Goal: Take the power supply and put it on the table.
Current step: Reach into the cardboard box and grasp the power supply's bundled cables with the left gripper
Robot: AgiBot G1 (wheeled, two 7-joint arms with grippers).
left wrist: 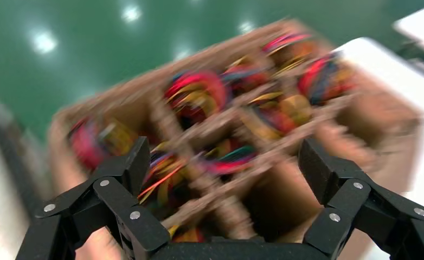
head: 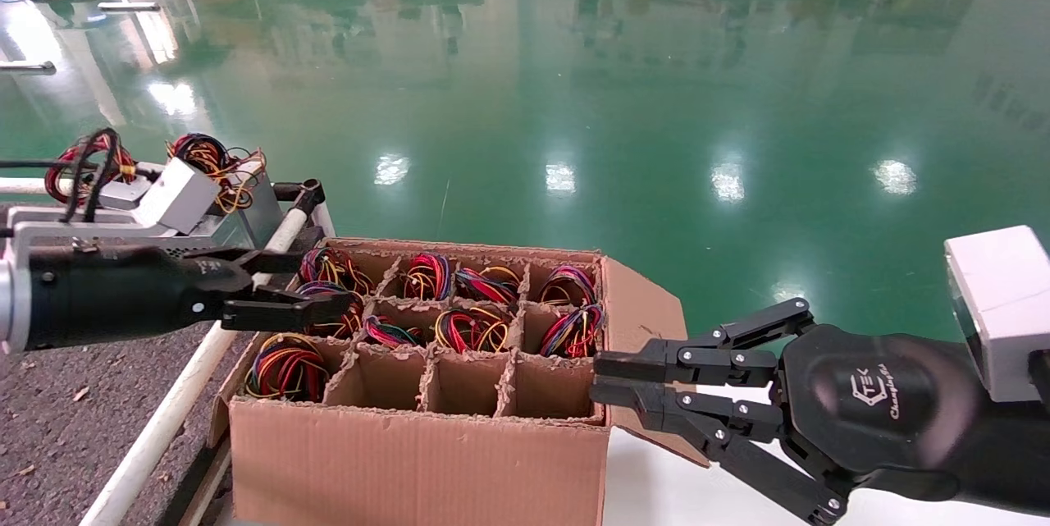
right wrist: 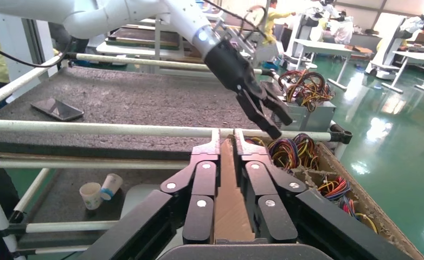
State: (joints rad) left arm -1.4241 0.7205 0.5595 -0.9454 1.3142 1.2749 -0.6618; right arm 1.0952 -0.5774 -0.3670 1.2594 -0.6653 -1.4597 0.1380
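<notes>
The cardboard box (head: 418,460) holds several power supplies in its cells, and only their wire coils show. The power supply with the mostly red, yellow and black coil (head: 283,366) stands in the front-left cell, its metal body hidden. My left gripper (head: 324,284) (left wrist: 224,154) hovers open and empty just behind it, over the box's left side, near the table's white rail (head: 164,427). The table (head: 74,444) (right wrist: 134,100) lies left of the box. My right gripper (head: 597,382) (right wrist: 227,135) is shut on the box's right wall (right wrist: 229,200).
Two silver units with wire coils (head: 246,206) (right wrist: 307,103) stand at the table's far corner. The box's other front cells (head: 463,382) are empty. A flat dark object (right wrist: 58,109) lies on the table. Paper cups (right wrist: 98,190) sit on a lower shelf. Beyond is green floor.
</notes>
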